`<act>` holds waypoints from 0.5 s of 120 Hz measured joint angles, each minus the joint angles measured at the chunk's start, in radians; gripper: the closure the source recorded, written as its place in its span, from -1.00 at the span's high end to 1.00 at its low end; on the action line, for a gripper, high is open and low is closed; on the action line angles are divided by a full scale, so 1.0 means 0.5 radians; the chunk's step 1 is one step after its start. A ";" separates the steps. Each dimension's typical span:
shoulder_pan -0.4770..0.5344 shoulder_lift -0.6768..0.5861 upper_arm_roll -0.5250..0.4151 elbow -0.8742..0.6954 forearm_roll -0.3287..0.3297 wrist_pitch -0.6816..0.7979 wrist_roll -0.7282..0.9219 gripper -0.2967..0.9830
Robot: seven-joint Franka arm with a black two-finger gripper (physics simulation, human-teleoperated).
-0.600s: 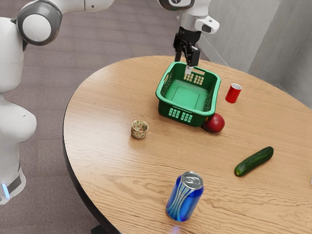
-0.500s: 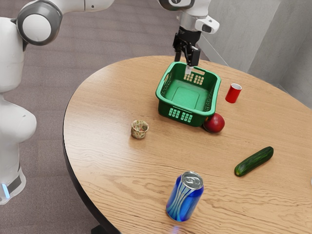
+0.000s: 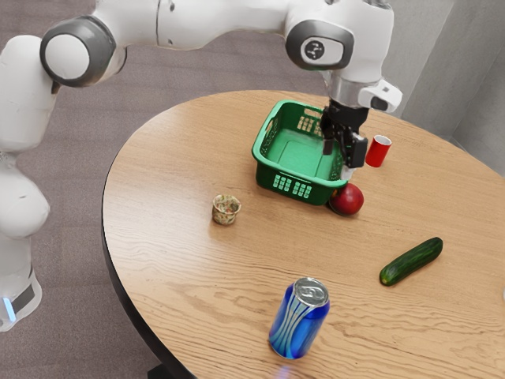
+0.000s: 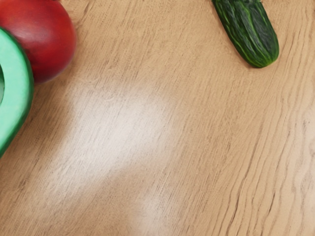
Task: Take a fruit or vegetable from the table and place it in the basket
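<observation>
My gripper (image 3: 338, 159) is open above the side of the green basket (image 3: 265, 165) nearest the red fruit, its fingers apart with nothing held between them. The round red fruit (image 3: 347, 200) rests on the table against the basket's outer corner, just below the gripper in the exterior view. A dark green cucumber (image 3: 411, 261) lies farther off, toward the exterior view's right. In the wrist view, the red fruit (image 4: 45, 39) is partly covered by the basket's rim (image 4: 16, 91), and one end of the cucumber (image 4: 250, 34) is visible.
A red cup (image 3: 378, 151) stands beyond the basket, close to my hand. The small patterned cup (image 3: 226, 210) and a blue can (image 3: 299, 319) stand on the wooden table (image 3: 173, 260), on the near side.
My hand has moved from the basket's far side toward the exterior view's right and nearer, over the side by the red fruit. The basket and the objects on the table have stayed put.
</observation>
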 joint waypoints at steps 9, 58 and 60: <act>-0.282 0.062 0.227 0.085 0.008 0.051 -0.115 0.54; -0.528 0.157 0.394 0.157 -0.016 0.357 -0.779 0.54; -0.538 0.165 0.395 0.157 -0.006 0.367 -0.806 0.54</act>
